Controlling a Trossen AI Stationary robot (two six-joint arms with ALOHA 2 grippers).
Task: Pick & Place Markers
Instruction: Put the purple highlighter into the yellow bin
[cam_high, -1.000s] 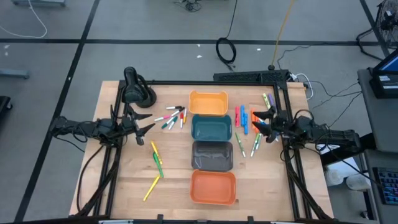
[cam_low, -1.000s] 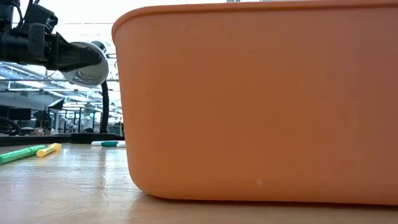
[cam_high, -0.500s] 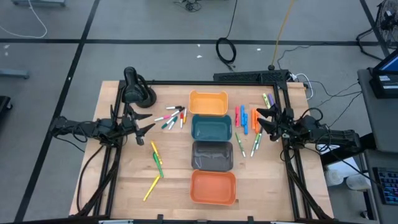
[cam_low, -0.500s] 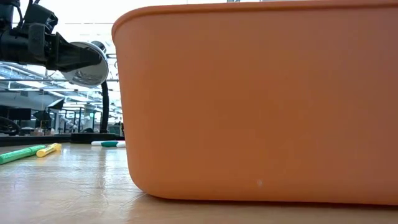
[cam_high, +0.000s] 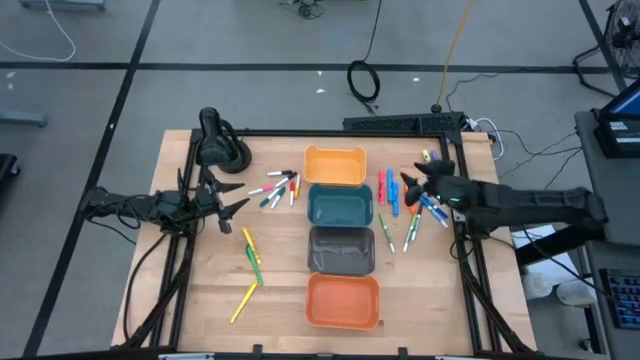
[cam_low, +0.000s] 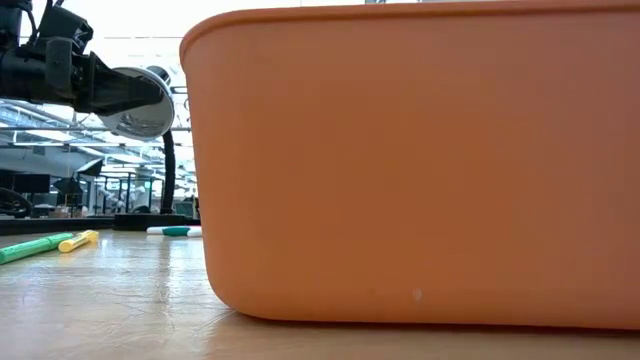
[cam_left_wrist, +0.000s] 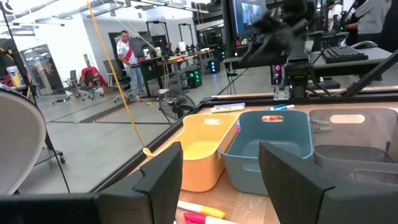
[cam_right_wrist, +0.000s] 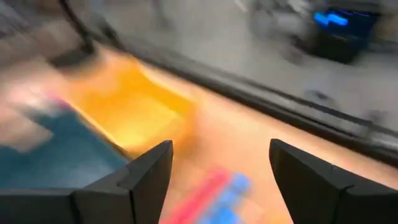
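Markers lie in loose groups: one cluster (cam_high: 276, 188) left of the light orange bin, red, blue and green ones (cam_high: 398, 205) right of the bins, and yellow and green ones (cam_high: 250, 258) at the near left. My left gripper (cam_high: 236, 201) hangs open and level beside the left cluster, holding nothing; its wrist view shows a gap (cam_left_wrist: 221, 180) between the fingers. My right gripper (cam_high: 410, 185) is open above the right-hand markers (cam_right_wrist: 217, 190), slanting down, with nothing between its fingers (cam_right_wrist: 143, 177).
Four bins stand in a row down the table's middle: light orange (cam_high: 335, 165), teal (cam_high: 340, 205), grey (cam_high: 340, 248) and orange (cam_high: 343, 300). The orange bin (cam_low: 420, 170) fills the low view. A black stand (cam_high: 218, 140) sits at the far left corner. A person (cam_left_wrist: 127, 53) stands in the room beyond.
My right gripper has moved a little toward the table's far edge, at the same height, over the right-hand markers, and it has tipped from level to slanting downward. It has stayed open. No marker has moved.
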